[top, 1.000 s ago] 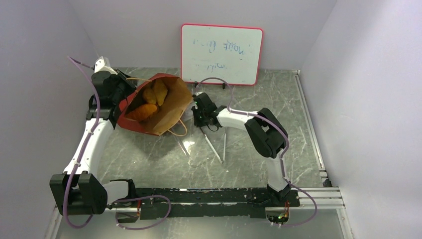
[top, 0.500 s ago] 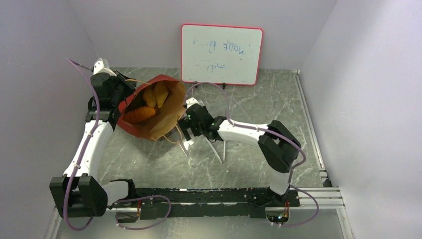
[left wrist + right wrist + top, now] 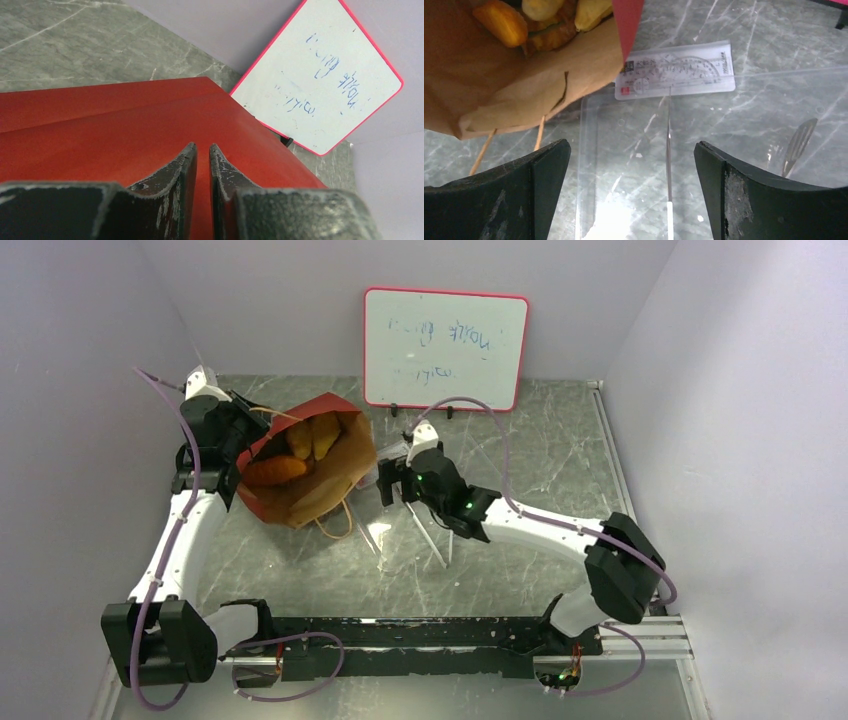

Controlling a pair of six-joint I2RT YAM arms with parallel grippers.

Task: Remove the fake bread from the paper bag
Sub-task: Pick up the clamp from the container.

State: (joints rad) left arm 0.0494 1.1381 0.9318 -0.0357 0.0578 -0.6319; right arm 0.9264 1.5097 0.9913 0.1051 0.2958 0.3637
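The paper bag point(image 3: 335, 475), red outside and brown inside, leans at the back left with its mouth facing right. Fake bread lies inside it: a long orange piece point(image 3: 273, 471) and yellow pieces point(image 3: 311, 436). In the right wrist view the bread point(image 3: 501, 21) shows deep inside the bag point(image 3: 499, 85). My left gripper point(image 3: 236, 430) is shut on the bag's red wall point(image 3: 125, 125), with the paper pinched between its fingers point(image 3: 182, 170). My right gripper point(image 3: 392, 480) stands open just right of the bag's mouth with nothing between its fingers point(image 3: 544, 172).
A clear plastic tray point(image 3: 594, 165) lies under my right gripper, with a clear protractor ruler point(image 3: 674, 72) and a metal fork point(image 3: 796, 142) by it. The bag's thin handles point(image 3: 486, 145) hang onto the table. A whiteboard point(image 3: 445, 348) stands against the back wall.
My right gripper has opened, and its arm has risen beside the bag's mouth. The bag's mouth has sagged toward the table. The left gripper keeps its pinch.
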